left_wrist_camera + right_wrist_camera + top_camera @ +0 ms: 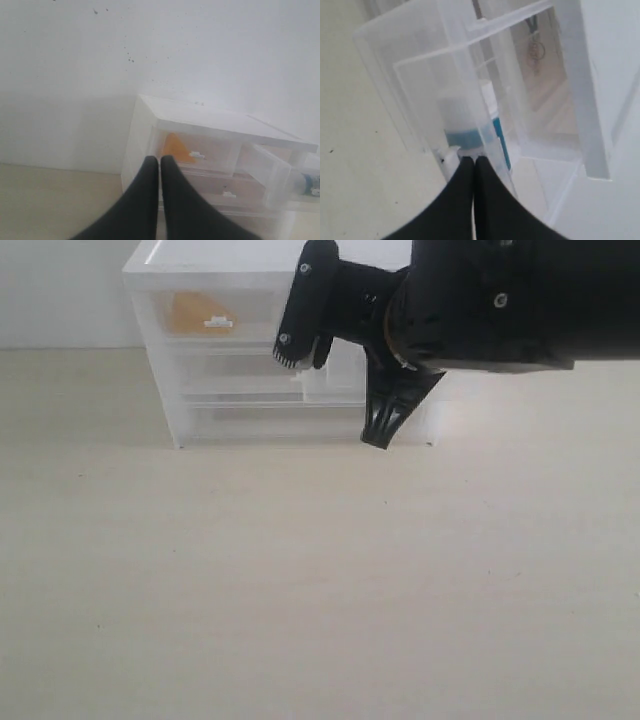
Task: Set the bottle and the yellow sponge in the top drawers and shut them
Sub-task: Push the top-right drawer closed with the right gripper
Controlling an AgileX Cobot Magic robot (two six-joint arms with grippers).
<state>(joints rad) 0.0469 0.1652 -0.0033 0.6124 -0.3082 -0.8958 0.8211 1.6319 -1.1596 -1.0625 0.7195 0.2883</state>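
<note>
Right gripper [472, 159]: its two black fingers were pressed together with nothing between them; in the exterior view [378, 438] they pointed down in front of the cabinet [150, 280].
Right gripper's contact: the tips sat at the front wall of the right top drawer [435, 90], just beside its small white tab handle [451, 152]; whether they touched it could not be told.
Right top drawer: it stood pulled out of the cabinet toward the right gripper, also seen from the left wrist view [272, 172].
Bottle [497, 132]: it lay inside the pulled-out drawer, just behind the wall at the right fingertips, its blue-teal band showing through the plastic; from the left wrist view [306, 181] it was far off to the side of the left gripper.
Left gripper [160, 159]: its fingers were closed on each other and empty, held well apart from the cabinet and aimed at its front.
Left top drawer [215, 315]: it was pushed in flush, straight ahead of the left gripper [200, 150].
Yellow sponge [195, 312]: it rested inside the left top drawer, visible through the front wall just beyond the left fingertips [175, 147].
Table [300, 590]: pale surface under the cabinet.
</note>
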